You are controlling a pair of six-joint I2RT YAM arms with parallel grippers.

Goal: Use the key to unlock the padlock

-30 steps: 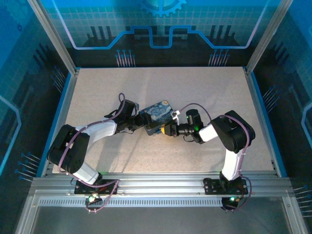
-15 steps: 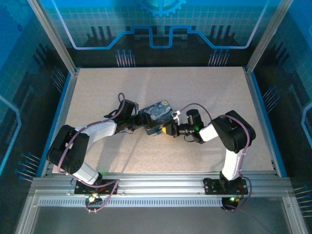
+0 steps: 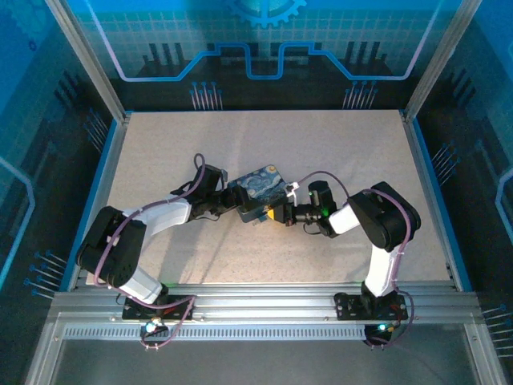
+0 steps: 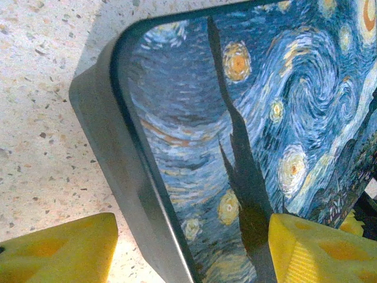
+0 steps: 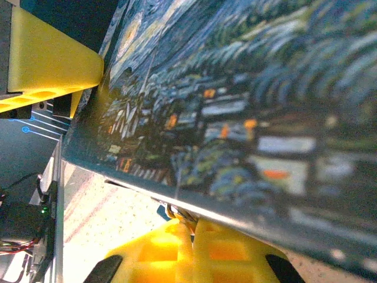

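Pressing its yellow fingers together, the right gripper (image 5: 191, 227) had the tiny key at their tips, just under the edge of the starry-night tin box (image 4: 194, 118), while the left gripper (image 4: 194, 224) stood open astride the box's corner, one finger clear of the wall.

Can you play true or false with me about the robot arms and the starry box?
1. The box has a swirly starry night painted on it. True.
2. The robot's fingers are red. False: they are yellow.
3. The left gripper and the right gripper both reach up to the box, one from each side. True.
4. The box sits at the far back edge of the table. False: it is near the middle of the table.
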